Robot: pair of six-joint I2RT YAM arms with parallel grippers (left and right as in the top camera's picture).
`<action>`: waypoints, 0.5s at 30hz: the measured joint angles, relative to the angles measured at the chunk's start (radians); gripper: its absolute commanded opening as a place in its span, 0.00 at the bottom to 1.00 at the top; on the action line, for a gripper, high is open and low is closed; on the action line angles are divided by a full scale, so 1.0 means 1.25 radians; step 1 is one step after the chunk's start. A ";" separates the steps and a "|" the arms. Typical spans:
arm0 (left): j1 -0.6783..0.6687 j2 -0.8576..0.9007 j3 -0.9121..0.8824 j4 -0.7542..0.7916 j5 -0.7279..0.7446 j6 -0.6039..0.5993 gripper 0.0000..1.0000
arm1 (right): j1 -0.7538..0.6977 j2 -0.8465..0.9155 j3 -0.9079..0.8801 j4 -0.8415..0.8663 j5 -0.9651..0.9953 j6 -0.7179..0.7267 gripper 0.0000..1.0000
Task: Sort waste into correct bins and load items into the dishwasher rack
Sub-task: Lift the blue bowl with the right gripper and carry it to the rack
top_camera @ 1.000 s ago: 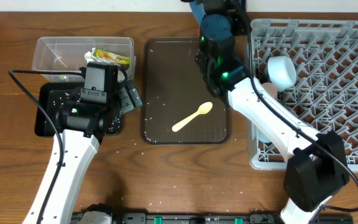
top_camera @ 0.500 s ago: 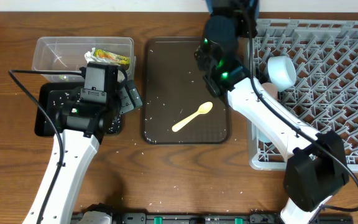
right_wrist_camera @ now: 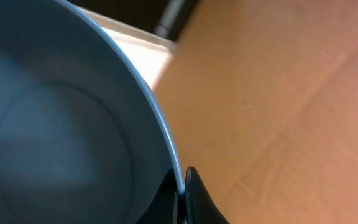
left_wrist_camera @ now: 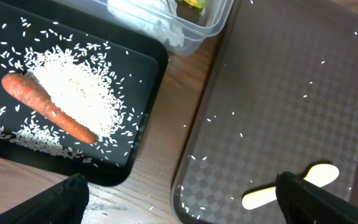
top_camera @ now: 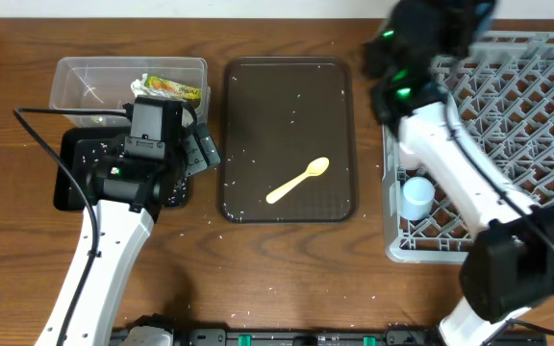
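My right gripper (right_wrist_camera: pixel 180 186) is shut on the rim of the large dark-blue bowl (right_wrist_camera: pixel 61 137). In the overhead view that arm is blurred, above the back left corner of the grey dishwasher rack (top_camera: pixel 508 115). A light-blue cup (top_camera: pixel 416 197) stands in the rack's left side. My left gripper (left_wrist_camera: pixel 179 211) is open and empty, between the black tray (left_wrist_camera: pixel 148 68) and the brown tray. The black tray holds an orange carrot piece (left_wrist_camera: pixel 48 109) and white rice (left_wrist_camera: pixel 79 87). The clear box (top_camera: pixel 85 77) holds the printed wrapper (top_camera: pixel 173 88) and white tissue (left_wrist_camera: pixel 148 15). The yellow spoon (top_camera: pixel 298 181) lies on the brown tray.
The brown serving tray (top_camera: pixel 287 96) sits mid-table with scattered rice grains on it. A few grains lie on the wooden table around it. The white bowl does not show, and the pink cup shows only in part.
My right arm has swung right with the dark-blue bowl, from over the brown tray's back edge to above the rack's back left corner. The left arm has not moved.
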 measured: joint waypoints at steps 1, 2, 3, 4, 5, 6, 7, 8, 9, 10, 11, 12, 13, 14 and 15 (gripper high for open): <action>0.000 0.000 0.000 0.000 0.000 0.000 0.98 | -0.023 -0.004 0.000 -0.009 0.001 0.002 0.01; 0.000 0.000 0.000 0.000 0.000 0.000 0.98 | -0.044 -0.007 0.000 -0.023 -0.001 0.005 0.01; 0.000 0.000 0.000 0.000 0.000 0.000 0.98 | -0.065 -0.009 0.000 -0.045 -0.006 0.011 0.01; 0.000 0.000 0.000 0.000 0.000 0.000 0.98 | -0.083 -0.011 0.000 -0.065 -0.014 0.016 0.01; 0.000 0.000 0.000 0.000 0.000 0.000 0.98 | -0.109 -0.012 0.000 -0.106 -0.033 0.025 0.01; 0.000 0.000 0.000 0.000 0.000 0.000 0.98 | -0.126 -0.012 0.000 -0.136 -0.048 0.037 0.01; 0.000 0.000 0.000 0.000 0.000 0.000 0.98 | -0.143 -0.012 0.000 -0.174 -0.070 0.049 0.01; 0.000 0.000 0.000 0.000 0.000 0.000 0.98 | -0.163 -0.013 0.000 -0.213 -0.096 0.062 0.01; 0.000 0.000 0.000 0.000 0.000 0.000 0.98 | -0.185 -0.012 0.000 -0.249 -0.126 0.072 0.01; 0.000 0.000 0.000 0.001 0.000 0.000 0.98 | -0.201 -0.012 0.000 -0.276 -0.150 0.083 0.01; 0.000 0.000 0.000 0.001 0.000 0.000 0.98 | -0.221 -0.013 0.000 -0.299 -0.179 0.092 0.01; 0.000 0.000 0.000 0.001 0.000 0.000 0.98 | -0.237 -0.013 0.000 -0.315 -0.199 0.102 0.01; 0.000 0.000 0.000 0.001 0.000 0.000 0.98 | -0.258 -0.013 0.000 -0.330 -0.222 0.109 0.01; 0.000 0.000 0.000 0.000 0.000 0.000 0.98 | -0.275 -0.013 0.000 -0.341 -0.238 0.116 0.01; 0.000 0.000 0.000 0.000 0.000 0.000 0.98 | -0.295 -0.013 0.000 -0.354 -0.257 0.122 0.01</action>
